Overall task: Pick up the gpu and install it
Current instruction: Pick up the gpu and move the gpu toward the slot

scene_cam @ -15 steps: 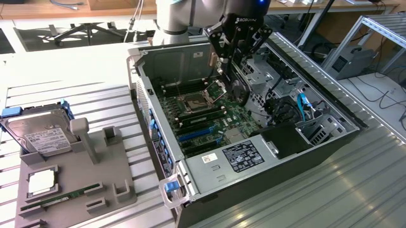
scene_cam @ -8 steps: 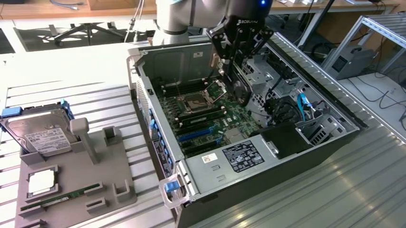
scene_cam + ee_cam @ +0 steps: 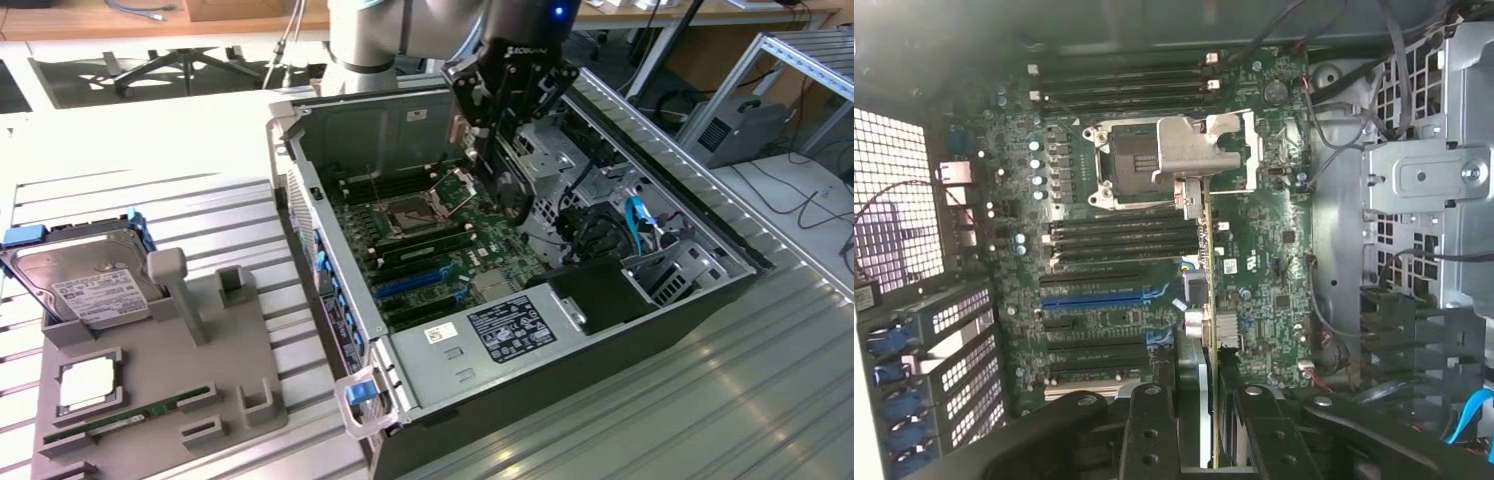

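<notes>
My gripper (image 3: 502,140) hangs inside the open computer case (image 3: 694,300), above the motherboard (image 3: 427,240). It is shut on the gpu (image 3: 507,190), a thin dark card that hangs edge-down from the fingers. In the wrist view the gpu (image 3: 1206,290) appears edge-on between the two black fingers (image 3: 1149,430), and the gripper (image 3: 1204,425) clamps it from both sides. The card floats over the board near the blue expansion slot (image 3: 1099,297) and beside the CPU socket (image 3: 1154,160), not seated in any slot.
A grey parts tray (image 3: 234,400) on the exterior view's left holds a hard drive (image 3: 87,285) and a green RAM stick (image 3: 127,413). Inside the case, a metal drive cage (image 3: 1429,180), blue cables (image 3: 638,220) and black wiring crowd one side.
</notes>
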